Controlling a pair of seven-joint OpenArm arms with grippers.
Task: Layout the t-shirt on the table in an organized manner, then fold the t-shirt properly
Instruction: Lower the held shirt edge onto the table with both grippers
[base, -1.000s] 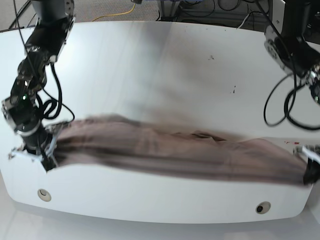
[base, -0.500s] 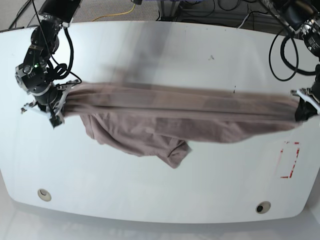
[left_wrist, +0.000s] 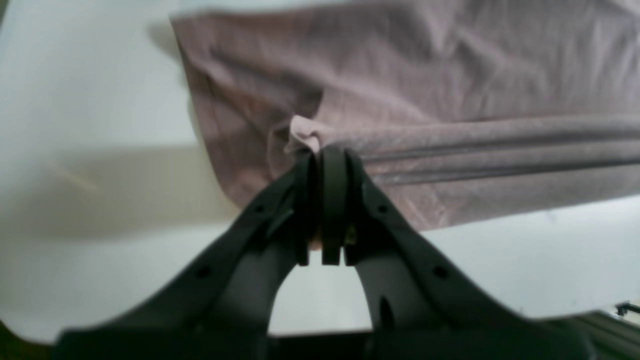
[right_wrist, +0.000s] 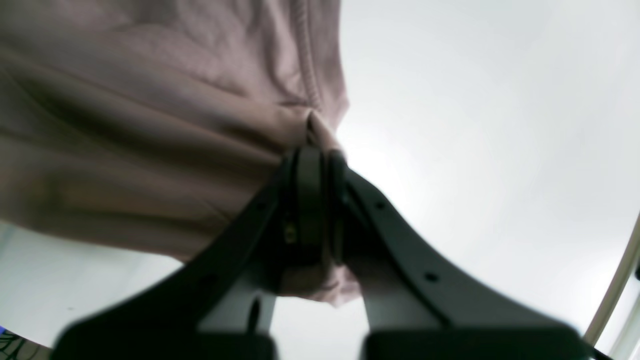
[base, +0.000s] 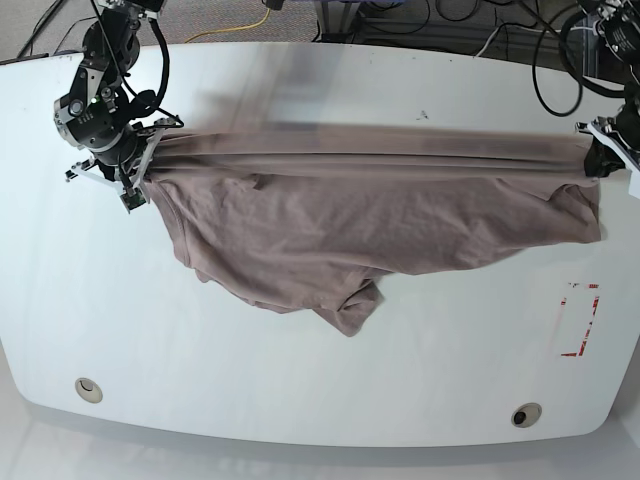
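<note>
While the left gripper (base: 598, 158) and right gripper (base: 135, 172) are each pinching a far corner of the t-shirt (base: 370, 225), stretching it across the table (base: 300, 400), the layout step is underway, calling next for lowering it flat.

1. Both end effectors, the right end effector (base: 128, 170) and the left end effector (base: 598, 155), have moved toward the far side of the desk (base: 300, 400), carrying the t-shirt (base: 370, 225) with them.
2. The edge strung between them is pulled tauter and straighter.
3. More cloth now spreads open below that edge, where earlier it was bunched in a narrow band.
4. Red tape marks (base: 580, 320) below the left end effector are uncovered.
</note>
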